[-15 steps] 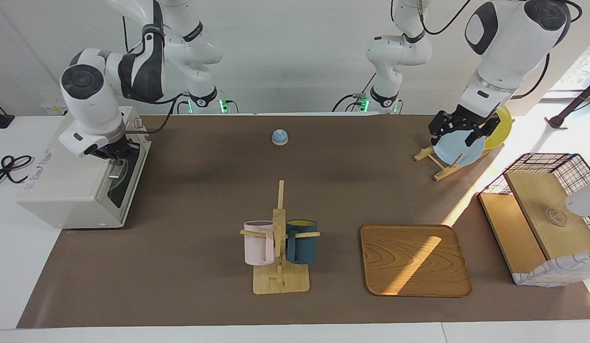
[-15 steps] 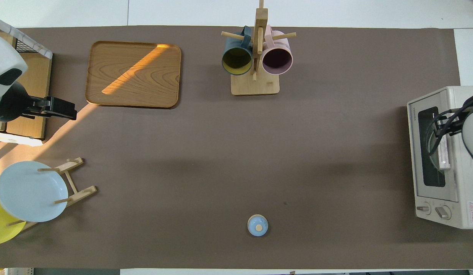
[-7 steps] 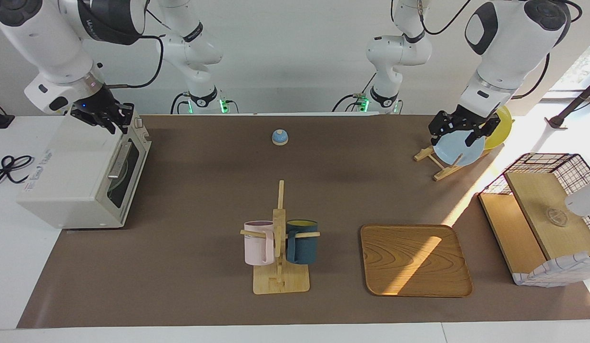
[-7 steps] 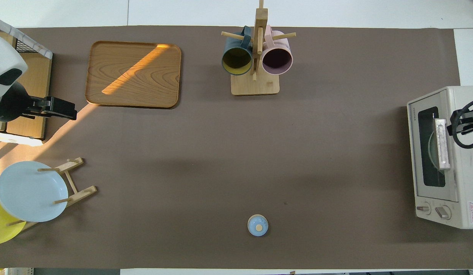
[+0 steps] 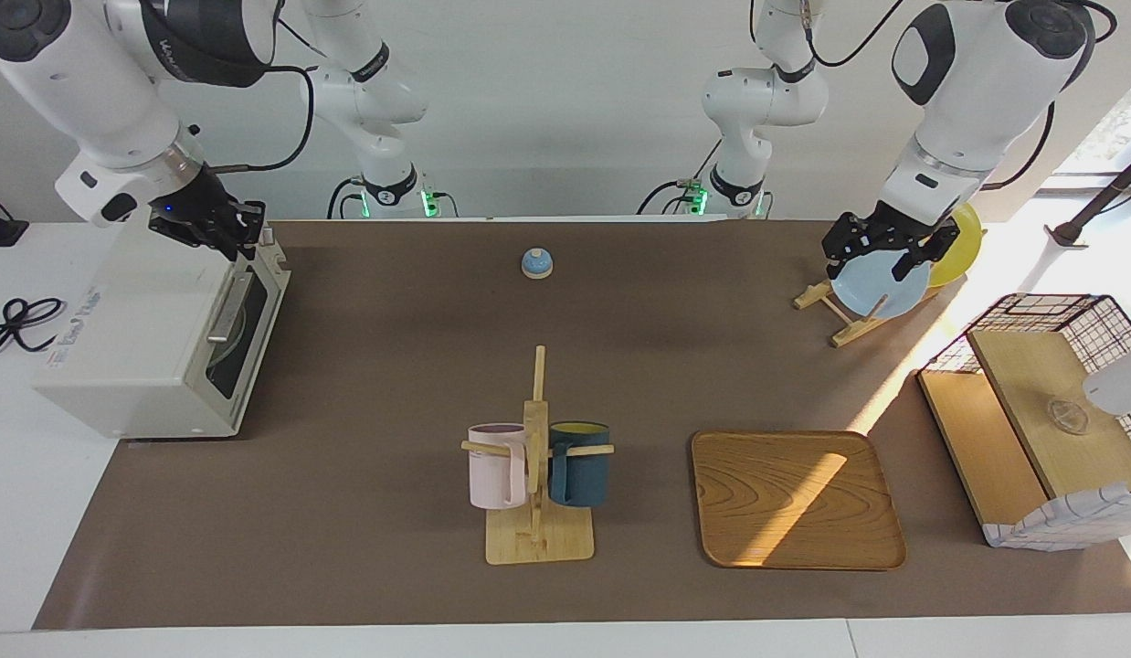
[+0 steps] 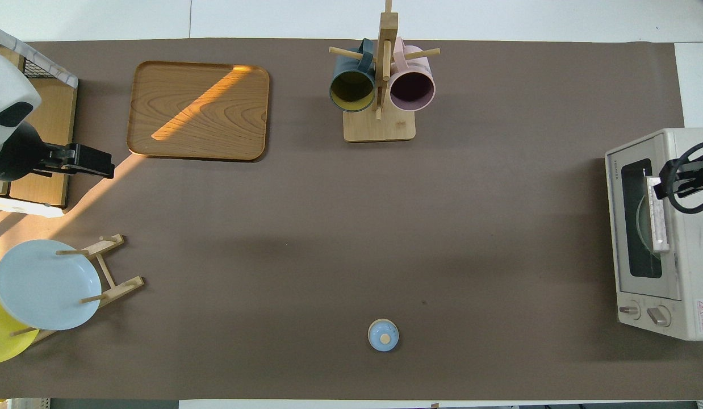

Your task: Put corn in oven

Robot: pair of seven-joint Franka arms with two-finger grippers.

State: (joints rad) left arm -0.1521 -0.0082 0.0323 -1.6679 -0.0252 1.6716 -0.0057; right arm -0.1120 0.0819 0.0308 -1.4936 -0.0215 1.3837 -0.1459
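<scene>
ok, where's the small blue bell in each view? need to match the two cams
Facing view: the bell sits upper centre, on the brown mat near the robots' edge.
Overhead view: the bell sits lower centre, again near the robots' edge.
Shared landmark: the mug rack lies roughly in line with it, farther from the robots, below it in the facing view and above it in the overhead view.

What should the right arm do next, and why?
Probably back the right gripper away from the oven: its door is shut, no corn shows anywhere, and the gripper hovers over the oven's top. The left gripper waits high up near the wooden tray.
</scene>
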